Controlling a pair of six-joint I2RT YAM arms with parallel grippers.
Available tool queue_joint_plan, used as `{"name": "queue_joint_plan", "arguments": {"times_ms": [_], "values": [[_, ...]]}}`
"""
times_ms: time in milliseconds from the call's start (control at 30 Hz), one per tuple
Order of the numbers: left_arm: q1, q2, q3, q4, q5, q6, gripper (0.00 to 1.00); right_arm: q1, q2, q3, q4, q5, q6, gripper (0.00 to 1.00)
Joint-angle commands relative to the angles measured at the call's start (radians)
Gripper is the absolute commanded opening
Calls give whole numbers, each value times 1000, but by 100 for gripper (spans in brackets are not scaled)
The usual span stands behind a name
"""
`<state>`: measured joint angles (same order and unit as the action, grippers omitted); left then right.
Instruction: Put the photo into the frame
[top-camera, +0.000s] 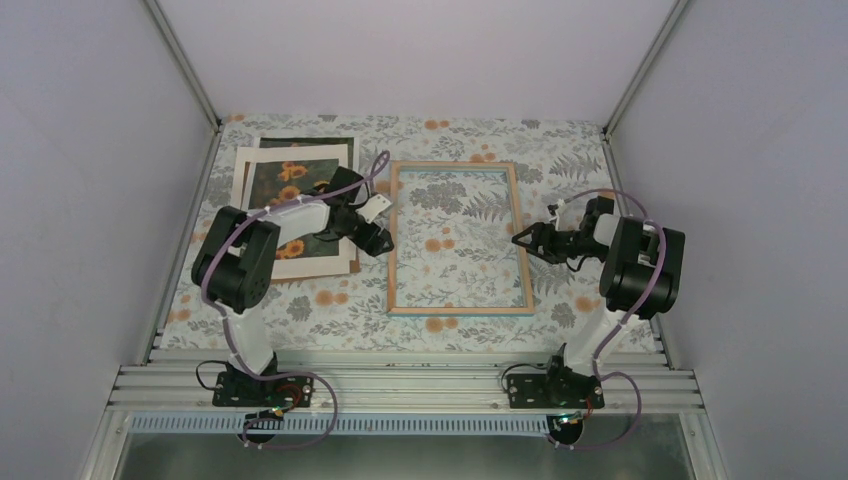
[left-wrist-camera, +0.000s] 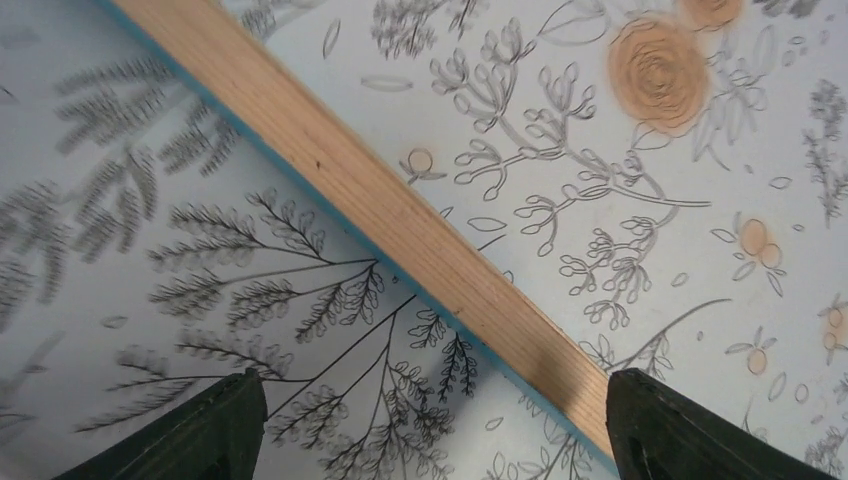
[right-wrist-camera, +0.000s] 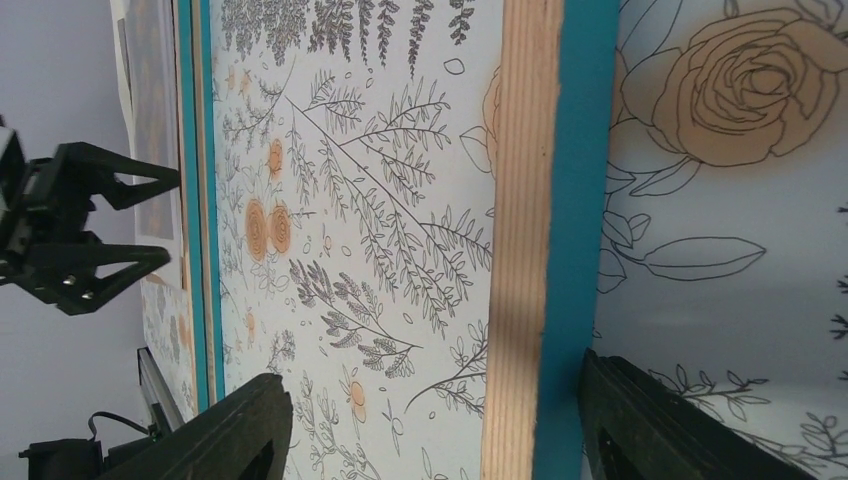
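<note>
Both the left tool (top-camera: 380, 240) and right tool (top-camera: 519, 240) are hovering wide open, empty, over frame (top-camera: 460, 311) rails; photo (top-camera: 290, 182) is lying upper left.

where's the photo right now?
Top view: the photo lies far left on the table, just left of the frame, partly hidden by the left arm.

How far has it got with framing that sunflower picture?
Done: the frame lies wood-side up, its opening empty. In hand: the left claw and right claw hang open over its side rails, gripping nothing. Left: the photo lies off to the frame's left, not yet in.
</note>
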<state>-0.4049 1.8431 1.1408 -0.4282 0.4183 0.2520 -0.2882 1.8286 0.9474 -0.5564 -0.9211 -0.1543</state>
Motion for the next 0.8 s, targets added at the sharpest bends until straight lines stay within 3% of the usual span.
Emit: {"name": "queue_joint_plan", "arguments": {"times_ms": [0,267,467,600,767], "values": [[-14,71,38,31,27,-79,82,10,-2,-12,5,30,32,70],[-1,163,125,21,-31,-76,52,33,74,2,46,-5,74,60],[38,197,161,14,-62,-88,49,50,106,39,124,-13,141,56],[45,167,161,10,-32,-76,54,51,113,76,114,-8,146,58],[101,43,155,-1,26,-47,81,52,-28,95,126,0,136,64]]}}
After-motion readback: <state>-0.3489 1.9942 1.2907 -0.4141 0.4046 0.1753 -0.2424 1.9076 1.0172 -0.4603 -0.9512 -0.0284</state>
